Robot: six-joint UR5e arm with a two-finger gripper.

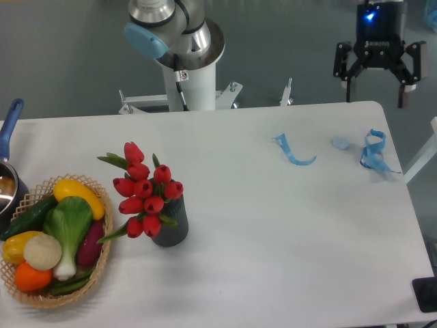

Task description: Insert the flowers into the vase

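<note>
Hovering at the bench's two o'clock corner, my end effector (377,87) hangs above the far edge with its fingers spread and nothing between them, released. The flowers (145,189) sit with their stems down inside the vase (171,226), which stands upright on the bench (273,239) at about eight o'clock from its centre. The red buds fan up and out toward ten o'clock, spilling over the rim; the bunch is wider than the mouth, which I judge is why it leans rather than standing straight. One green leaf pokes out low at the vase's nine o'clock, just beside the wicker basket (61,290) of vegetables, which lies at the bench's seven o'clock. I cannot tell whether leaf and basket touch. A pot with a blue handle (9,147) shows at the nine o'clock edge. Blue ribbon scraps (293,152) and a second tangle (374,152) lie on the bench near two o'clock, below my end effector and well apart from the vase. Judgement: insertion looks complete; the vase is upright, and my open, distant pose suits a finished placement.
</note>
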